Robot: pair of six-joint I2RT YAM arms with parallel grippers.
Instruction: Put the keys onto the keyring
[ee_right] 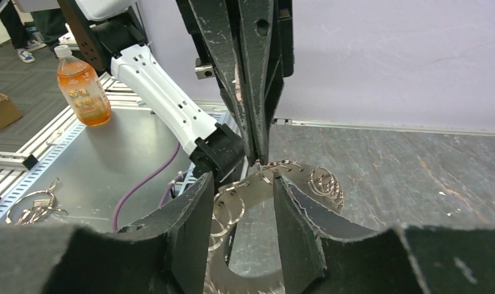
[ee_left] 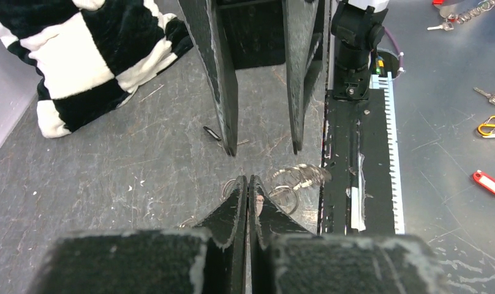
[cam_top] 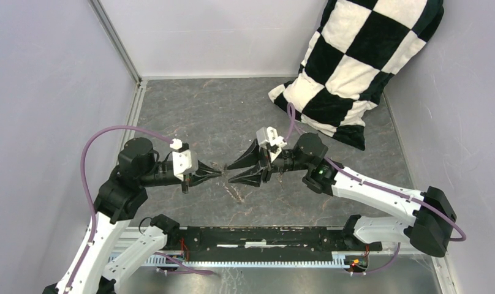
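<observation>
over the table's middle, pinches a wire loop of the keyring [ee_right: 323, 182] with the left gripper [cam_top: 220, 173], fingers clenched tight together. meets it from 3 o'clock with the right gripper [cam_top: 230, 173], fingers released and spread, one on each side of the ring's hung keys. keeps the ring near the black rail [cam_top: 263, 236] at 6 o'clock. has one small black-headed key [ee_left: 211, 132] flat on the table [cam_top: 190, 110], far below the right gripper. shows a checkered pillow [cam_top: 355, 67] at 1 o'clock.
</observation>
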